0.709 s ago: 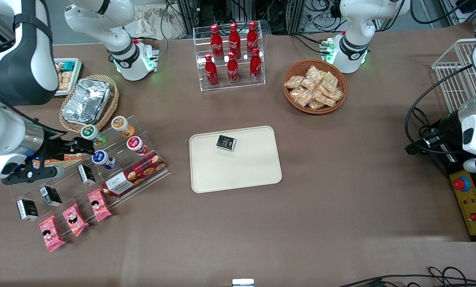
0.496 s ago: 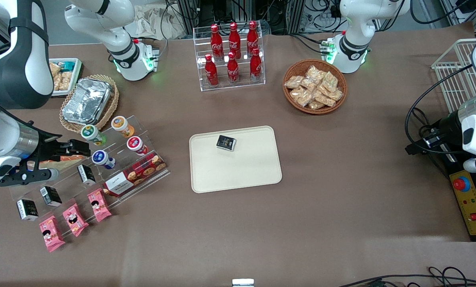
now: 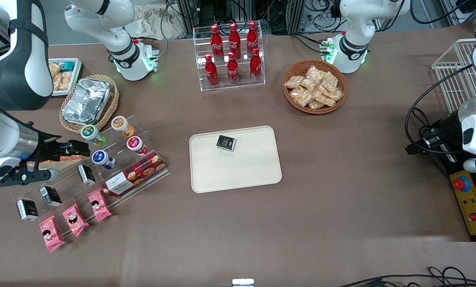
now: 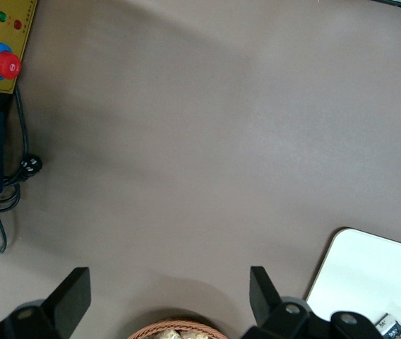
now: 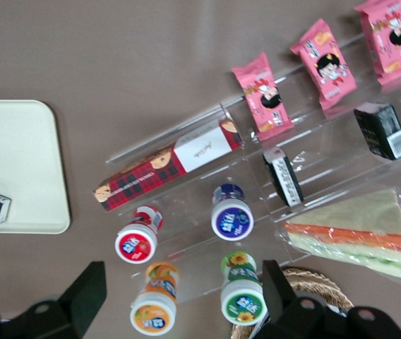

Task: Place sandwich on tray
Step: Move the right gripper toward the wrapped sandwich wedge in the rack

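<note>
The sandwich [image 5: 356, 233], a clear-wrapped wedge with orange and green filling, lies on a clear stepped shelf [image 3: 114, 167] toward the working arm's end of the table. It shows partly under the arm in the front view [image 3: 62, 159]. My right gripper [image 3: 68, 160] hovers above the shelf with its fingers wide open and nothing held. In the wrist view the gripper [image 5: 183, 279] hangs over the orange and green cups, and the sandwich lies outside the fingers. The cream tray [image 3: 238, 175] sits mid-table, apart from the shelf, with a small black box [image 3: 226, 142] on it.
The shelf also carries small cups [image 5: 232, 215], a red biscuit box [image 5: 165, 166], black cartons [image 5: 283, 176] and pink packets [image 5: 264, 92]. A wicker basket with a foil container [image 3: 86, 99] stands beside it. A cola rack [image 3: 232, 54] and a snack basket [image 3: 314, 85] stand farther back.
The right arm and gripper have shifted slightly away from the tray, toward the working arm's end. The sandwich has not moved.
</note>
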`<state>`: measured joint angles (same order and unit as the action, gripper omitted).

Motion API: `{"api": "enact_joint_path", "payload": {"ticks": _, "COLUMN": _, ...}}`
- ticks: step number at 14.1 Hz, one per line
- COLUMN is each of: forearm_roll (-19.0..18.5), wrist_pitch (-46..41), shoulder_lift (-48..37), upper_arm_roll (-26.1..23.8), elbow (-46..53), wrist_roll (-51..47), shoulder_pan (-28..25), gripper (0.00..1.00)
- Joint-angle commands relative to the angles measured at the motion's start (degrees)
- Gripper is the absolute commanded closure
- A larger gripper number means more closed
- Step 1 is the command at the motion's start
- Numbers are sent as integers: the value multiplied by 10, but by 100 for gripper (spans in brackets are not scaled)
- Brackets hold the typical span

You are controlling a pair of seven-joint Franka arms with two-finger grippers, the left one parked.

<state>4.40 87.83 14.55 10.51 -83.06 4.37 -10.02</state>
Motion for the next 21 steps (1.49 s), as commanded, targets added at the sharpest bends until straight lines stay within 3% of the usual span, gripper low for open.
{"api": "enact_joint_path", "payload": {"ticks": 1, "forearm_roll": 4, "wrist_pitch": -34, "shoulder_lift": -9, "upper_arm_roll": 2, "elbow": -7, "wrist_roll": 13, "shoulder_pan": 45, "gripper": 1}}
{"api": "enact_joint_path", "payload": {"ticks": 7, "forearm_roll": 4, "wrist_pitch": -49, "shoulder_lift": -25, "upper_arm_roll": 11, "elbow": -19, "wrist_roll": 39, "shoulder_pan": 92, "gripper": 1}}
{"api": "enact_joint_path", "payload": {"ticks": 13, "forearm_roll": -15, "wrist_pitch": 35, "shoulder_lift": -75, "upper_arm_roll": 14, "elbow": -118, "wrist_roll": 27, "shoulder_pan": 109, "gripper": 1}}
{"api": "enact_joint_path", "payload": {"ticks": 21, "forearm_roll": -15, "wrist_pitch": 79, "shoulder_lift": -83, "upper_arm_roll": 35, "elbow": -166, "wrist_roll": -192, "shoulder_pan": 128, "gripper": 1}}
